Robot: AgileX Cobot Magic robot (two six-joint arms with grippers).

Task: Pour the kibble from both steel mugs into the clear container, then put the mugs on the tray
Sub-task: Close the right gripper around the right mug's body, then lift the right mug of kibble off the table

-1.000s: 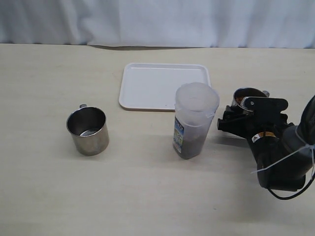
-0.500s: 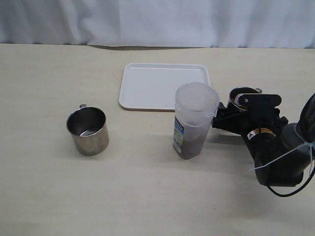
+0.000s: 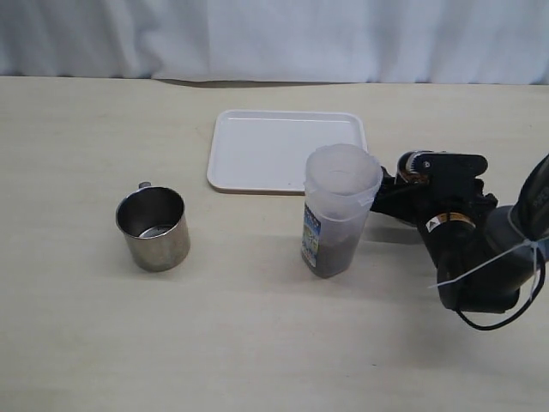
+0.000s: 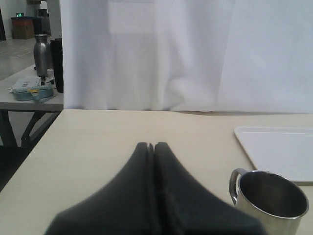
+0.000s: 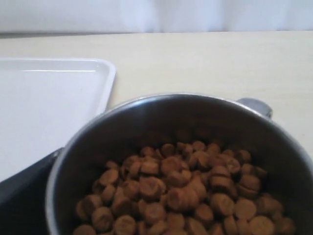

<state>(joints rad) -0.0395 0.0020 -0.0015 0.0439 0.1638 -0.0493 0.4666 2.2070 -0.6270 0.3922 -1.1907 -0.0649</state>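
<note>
— So, how does the right pincer (image 3: 412, 182) stand?

— Spread as wide as we ever see it. It straddles the full steel mug (image 5: 146, 117), which stands on the bench (image 3: 257, 343) toward its right edge, just off the near right corner of the tray (image 3: 283, 150). In the right wrist view we look down on the kibble (image 5: 181, 196) heaped inside. One dark finger (image 5: 22, 196) lies close against the mug's outer wall. Whether that finger actually presses the steel, we cannot tell.

— And the left pincer (image 4: 150, 149)?

— Pressed together, tip against tip, with nothing between. It hangs over the left part of the bench, near the empty steel mug (image 3: 154, 230) but apart from it.

— Where do we find the other things?

— The tray lies flat at the middle of the bench, toward the far edge. The clear container (image 3: 340, 206) stands upright at the tray's near right corner, and its rim overlaps that corner in the exterior view. A dark layer of kibble fills its bottom. The empty steel mug stands upright toward the left edge, well apart from the container.

— What differs from a second ago?

— The right arm has slid leftward, toward the container. Its near finger now sits just beside the container's wall, where we saw a gap before. The full mug's rim showed plainly behind the wrist then and is now almost hidden. We cannot tell if the mug itself has shifted. The jaws are as wide as they were. The tray, the container and the empty mug lie where they lay.
</note>
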